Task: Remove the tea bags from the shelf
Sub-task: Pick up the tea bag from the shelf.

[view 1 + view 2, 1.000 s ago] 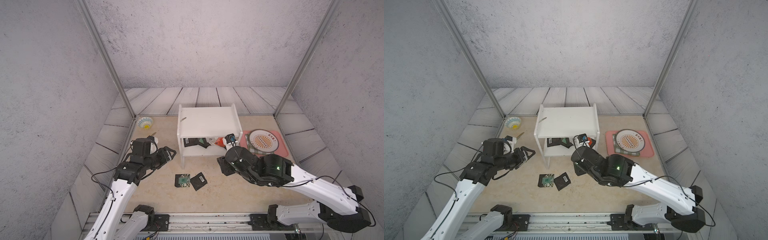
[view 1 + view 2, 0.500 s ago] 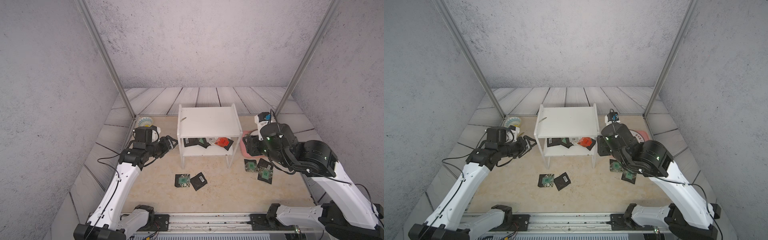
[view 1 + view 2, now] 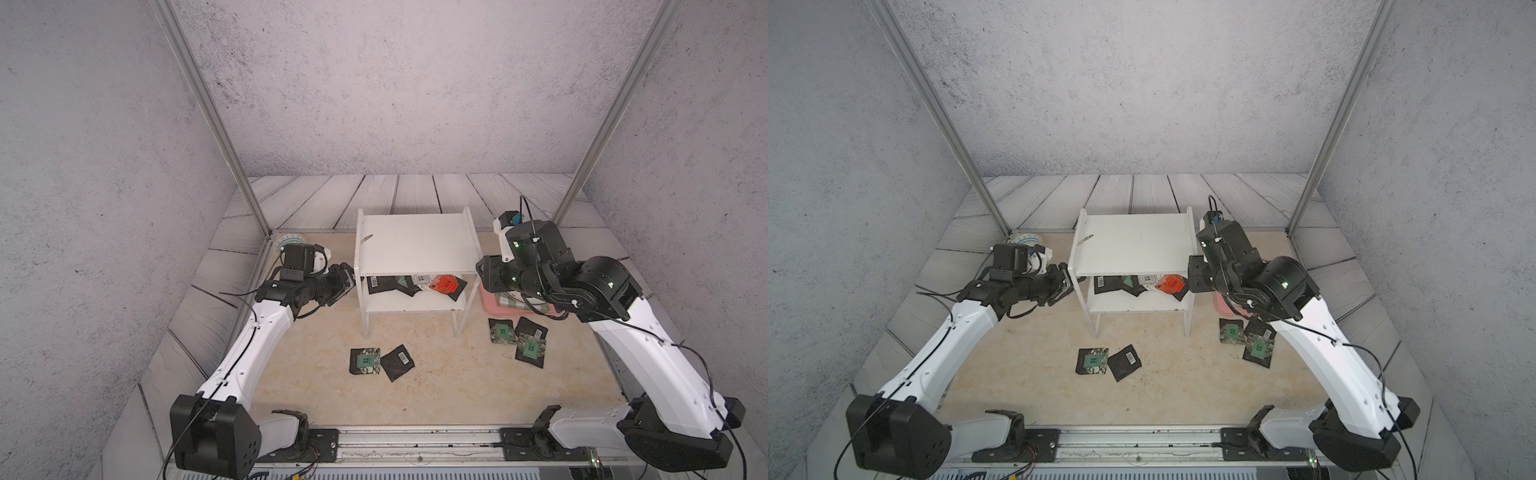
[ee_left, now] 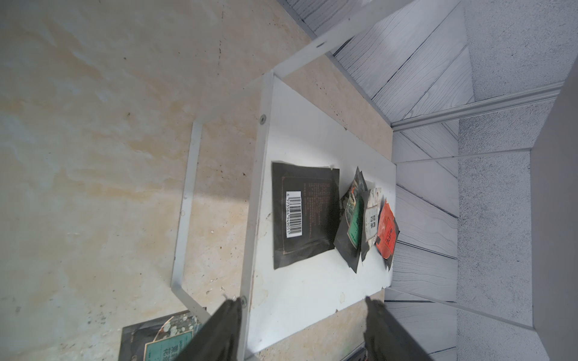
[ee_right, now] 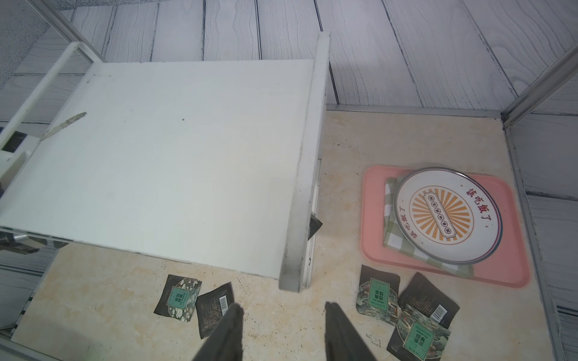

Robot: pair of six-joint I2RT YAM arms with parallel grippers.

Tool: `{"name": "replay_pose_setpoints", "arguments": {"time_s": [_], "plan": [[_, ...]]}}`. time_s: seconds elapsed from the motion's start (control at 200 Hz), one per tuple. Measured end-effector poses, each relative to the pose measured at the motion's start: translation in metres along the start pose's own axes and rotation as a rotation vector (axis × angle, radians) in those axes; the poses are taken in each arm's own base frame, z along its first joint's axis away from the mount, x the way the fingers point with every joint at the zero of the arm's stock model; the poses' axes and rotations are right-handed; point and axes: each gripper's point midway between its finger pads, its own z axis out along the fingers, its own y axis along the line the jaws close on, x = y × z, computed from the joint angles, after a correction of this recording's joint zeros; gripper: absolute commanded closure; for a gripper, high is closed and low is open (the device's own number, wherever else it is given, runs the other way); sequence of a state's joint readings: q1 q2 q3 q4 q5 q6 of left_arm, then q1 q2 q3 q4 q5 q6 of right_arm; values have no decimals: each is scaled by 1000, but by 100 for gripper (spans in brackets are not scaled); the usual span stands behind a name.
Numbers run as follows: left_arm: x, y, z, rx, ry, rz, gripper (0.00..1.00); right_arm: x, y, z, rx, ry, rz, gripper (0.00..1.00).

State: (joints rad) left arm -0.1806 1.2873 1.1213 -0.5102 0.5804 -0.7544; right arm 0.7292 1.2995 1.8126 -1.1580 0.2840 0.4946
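Left gripper [image 4: 301, 308], jaws apart and empty, sits at the open left end of the shelf [image 3: 413, 245], level with its lower board, apparently lined up to reach the barcode sachet [image 4: 305, 212] nearest that end. A green-printed sachet [image 4: 352, 223], white-labelled sachet [image 4: 372, 218] and red-orange sachet [image 4: 387, 231] overlap toward the board's right end. Right gripper [image 5: 283, 308], likewise apart and empty, hangs just outside the shelf's right front corner, near three sachets [image 5: 377, 292] lying beside the pink tray [image 5: 372, 218].

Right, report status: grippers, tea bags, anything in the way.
Left gripper open, empty, at shelf side; right gripper open, empty, opposite side. Four tea bags visible on lower board, five on table. Top board covers them from above.
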Motion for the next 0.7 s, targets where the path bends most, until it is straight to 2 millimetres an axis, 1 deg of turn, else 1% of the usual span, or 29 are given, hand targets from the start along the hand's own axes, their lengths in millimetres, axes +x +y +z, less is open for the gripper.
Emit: {"name": "replay_pose_setpoints", "arguments": {"time_s": [0.125, 0.245, 0.38, 0.5, 0.701], "plan": [[-6, 4, 15, -1, 26, 5, 31, -2, 2, 3, -14, 1, 6, 55], [-5, 15, 30, -22, 56, -5, 31, -5, 3, 3, -24, -6, 9, 56], [-5, 23, 43, -35, 84, -15, 31, -7, 5, 4, -37, -14, 12, 56], [-7, 26, 52, -32, 108, -21, 31, -9, 7, 5, -45, -21, 16, 56], [-8, 29, 69, -28, 151, -17, 31, -2, 6, 14, -35, 1, 11, 57]]}}
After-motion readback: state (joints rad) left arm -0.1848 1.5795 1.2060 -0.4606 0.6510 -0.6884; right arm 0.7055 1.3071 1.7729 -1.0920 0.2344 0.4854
